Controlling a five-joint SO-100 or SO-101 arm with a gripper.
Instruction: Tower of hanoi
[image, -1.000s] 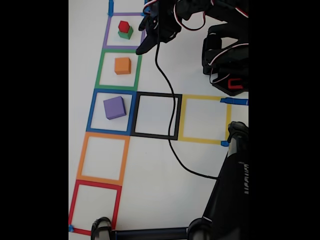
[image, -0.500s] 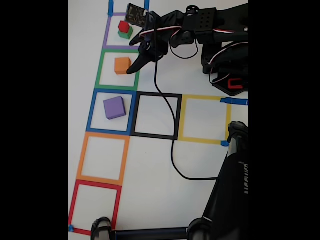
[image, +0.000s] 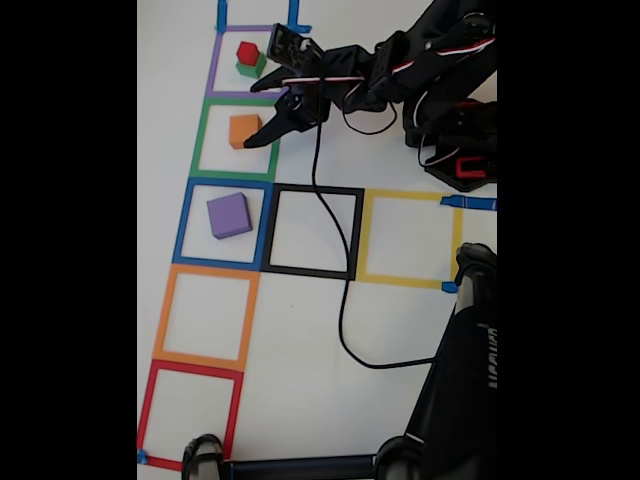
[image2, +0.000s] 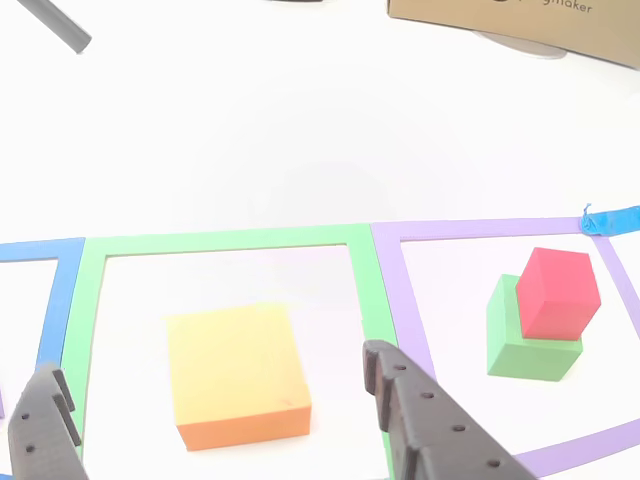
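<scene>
The orange cube (image: 245, 131) sits inside the green tape square. My gripper (image: 254, 115) is open, reaching in from the right with its fingers spread to either side of this cube. In the other view the orange cube (image2: 236, 374) lies between the two dark fingertips (image2: 400, 390) of the gripper (image2: 210, 365), and neither touches it. A red cube (image: 247, 52) rests on top of a green cube (image: 250, 68) in the purple tape square; the other view shows the red cube (image2: 558, 292) and green cube (image2: 522, 348) at right. The purple cube (image: 229, 215) stands in the blue tape square.
Black (image: 312, 231), yellow (image: 410, 238), orange (image: 204, 316) and red (image: 190, 414) tape squares hold nothing. A black cable (image: 340, 290) trails across the table. The arm base (image: 455, 140) is at right, a dark stand (image: 460, 380) at lower right. A cardboard box (image2: 520, 20) lies beyond.
The gripper has swung from beside the purple tape square down to the green one, its open fingers now around the orange cube. The cubes have not moved.
</scene>
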